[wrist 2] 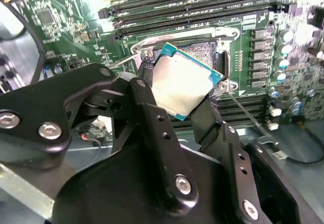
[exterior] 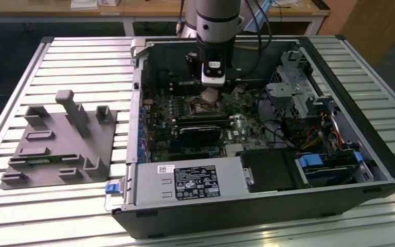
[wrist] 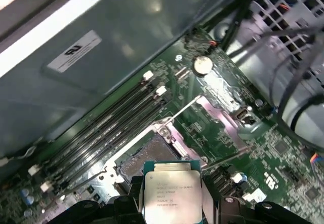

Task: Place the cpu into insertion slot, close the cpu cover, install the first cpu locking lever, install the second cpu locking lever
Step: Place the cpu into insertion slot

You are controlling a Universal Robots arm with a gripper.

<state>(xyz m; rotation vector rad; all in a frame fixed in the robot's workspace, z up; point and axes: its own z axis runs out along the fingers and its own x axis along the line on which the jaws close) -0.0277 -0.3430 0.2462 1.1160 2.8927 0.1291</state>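
My gripper point(exterior: 211, 94) hangs inside the open computer case, shut on the cpu point(exterior: 210, 95). In both wrist views the black fingers point(wrist 2: 151, 113) clamp two opposite edges of the cpu point(wrist 2: 182, 79), a silver-faced square chip held tilted. The cpu point(wrist: 171, 191) hovers just above and to one side of the insertion slot point(wrist: 147, 155), whose dark centre point(wrist 2: 205, 49) lies uncovered inside its silver rim. The cpu cover point(wrist: 221, 89) stands folded back on the slot's right side. Two thin wire locking levers point(wrist: 181, 108) point(wrist 2: 249, 116) stick up, unlatched.
Long black memory slots point(wrist 2: 192, 6) run beside the socket. A black expansion card point(exterior: 199, 128) sits just in front of it. The drive cage point(exterior: 300, 92) and cables fill the case's right side. A grey fixture block point(exterior: 60, 141) lies on the slatted table at the exterior view's left.
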